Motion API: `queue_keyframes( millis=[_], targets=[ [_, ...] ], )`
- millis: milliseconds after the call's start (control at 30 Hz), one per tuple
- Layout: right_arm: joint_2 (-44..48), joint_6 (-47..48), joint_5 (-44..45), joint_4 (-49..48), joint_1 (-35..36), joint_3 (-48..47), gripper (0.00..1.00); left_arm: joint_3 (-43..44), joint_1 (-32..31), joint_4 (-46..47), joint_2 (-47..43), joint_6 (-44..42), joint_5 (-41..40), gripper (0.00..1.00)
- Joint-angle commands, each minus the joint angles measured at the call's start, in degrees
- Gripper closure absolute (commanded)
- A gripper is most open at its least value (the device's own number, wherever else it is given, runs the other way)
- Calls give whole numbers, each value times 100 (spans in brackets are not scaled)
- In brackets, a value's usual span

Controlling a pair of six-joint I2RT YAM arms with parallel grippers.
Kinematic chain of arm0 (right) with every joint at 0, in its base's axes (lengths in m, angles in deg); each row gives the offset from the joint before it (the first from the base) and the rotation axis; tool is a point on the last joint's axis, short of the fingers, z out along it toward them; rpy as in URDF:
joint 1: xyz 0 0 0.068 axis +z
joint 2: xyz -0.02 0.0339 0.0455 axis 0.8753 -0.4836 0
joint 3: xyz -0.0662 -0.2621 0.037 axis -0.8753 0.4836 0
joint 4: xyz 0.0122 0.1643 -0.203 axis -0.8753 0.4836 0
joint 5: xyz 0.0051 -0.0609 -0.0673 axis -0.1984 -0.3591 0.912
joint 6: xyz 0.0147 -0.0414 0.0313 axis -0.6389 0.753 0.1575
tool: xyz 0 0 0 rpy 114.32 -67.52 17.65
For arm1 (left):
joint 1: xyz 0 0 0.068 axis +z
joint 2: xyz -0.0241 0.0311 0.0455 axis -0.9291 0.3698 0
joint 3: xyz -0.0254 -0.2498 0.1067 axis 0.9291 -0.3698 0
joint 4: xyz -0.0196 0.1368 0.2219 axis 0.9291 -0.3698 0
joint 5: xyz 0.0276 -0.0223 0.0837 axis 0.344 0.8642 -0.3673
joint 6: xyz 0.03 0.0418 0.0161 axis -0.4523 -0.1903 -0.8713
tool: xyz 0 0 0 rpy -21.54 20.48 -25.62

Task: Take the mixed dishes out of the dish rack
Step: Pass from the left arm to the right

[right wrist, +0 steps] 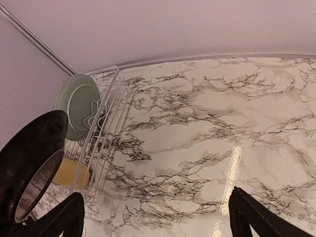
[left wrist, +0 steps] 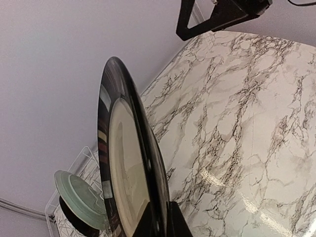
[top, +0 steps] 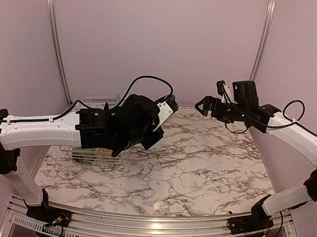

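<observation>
1. Clamping the rim of a dark-rimmed, cream-centred round plate (left wrist: 126, 168), the left tool (left wrist: 158, 221) is shut; the plate is held edge-on in the air, clear of the white wire dish rack (right wrist: 106, 118).
2. Marble-patterned table (top: 198, 166) stretches right of the rack; the right tool (right wrist: 157, 212) hangs there, wide open, empty.
3. Overhead, the left arm (top: 43, 130) hides the plate; both wrist views show it.

Left arm (top: 38, 130): stretched almost level from the near-left base toward the middle, wrist turned rightward.
Left gripper (left wrist: 159, 223): jaws clamped on the rim of a dark-rimmed plate (left wrist: 126, 163), which is held edge-on in the air.
Right arm (top: 291, 131): raised at the right side, forearm reaching inward and leftward.
Right gripper (top: 204, 106): jaws spread wide, empty, pointing toward the left arm.
</observation>
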Motion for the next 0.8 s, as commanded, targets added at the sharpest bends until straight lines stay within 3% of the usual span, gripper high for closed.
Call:
queue_keyframes(
  millis=[0,167,367,567,767],
  targets=[
    [-85,-746,-535,444,34,-357,1,-490,-537,2402,-129,-2100,-1825,100],
    [-8,-814,-798,642,-88,-665,2,-1081,-993,3849,270,-3497,-2433,100],
    [29,-531,-2073,644,-167,-626,2,-1365,-1210,4871,810,-4639,-2767,100],
    [69,-34,-2370,649,-169,-383,4,-1320,-1219,5148,1114,-5071,-2753,100],
    [-240,-163,-3286,-128,-169,279,26,-1119,-1211,4954,1315,-5076,-2654,100]
  ],
)
